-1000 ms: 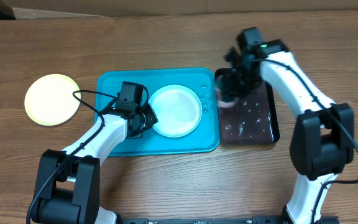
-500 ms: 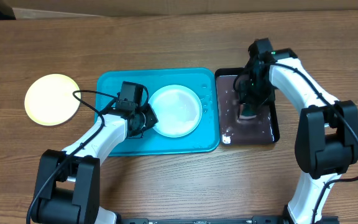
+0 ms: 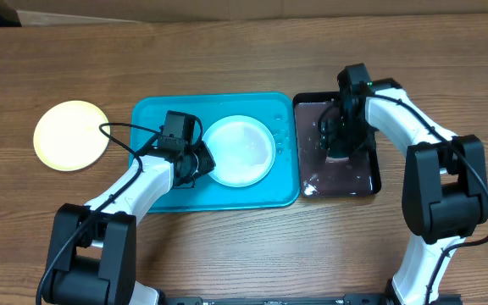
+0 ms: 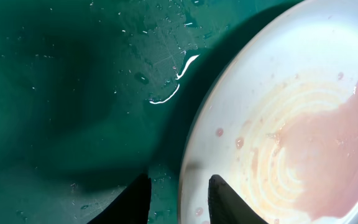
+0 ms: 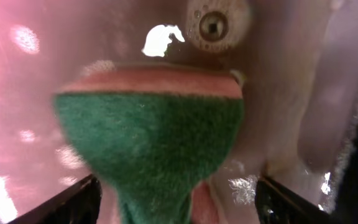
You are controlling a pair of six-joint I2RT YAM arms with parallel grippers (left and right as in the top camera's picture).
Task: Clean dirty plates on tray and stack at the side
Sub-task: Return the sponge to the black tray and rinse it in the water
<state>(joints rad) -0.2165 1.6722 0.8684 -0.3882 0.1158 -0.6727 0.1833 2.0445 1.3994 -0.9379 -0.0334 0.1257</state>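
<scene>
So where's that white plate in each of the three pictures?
Overhead: the white plate lies right of centre in the teal tray.
Left wrist: the plate fills the right side, wet and pinkish, with the left fingers at its rim.
Right wrist: not in it; only the sponge shows.
Shared landmark: the teal tray under the plate.

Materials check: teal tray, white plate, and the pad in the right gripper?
The teal tray looks like glossy moulded plastic; droplets bead and glint on it. The white plate is probably smooth plastic, ceramic not excluded; faint concentric rings show under a pinkish film. The pad: fuzzy green scouring fibre on a pinkish foam layer, likely a sponge.
</scene>
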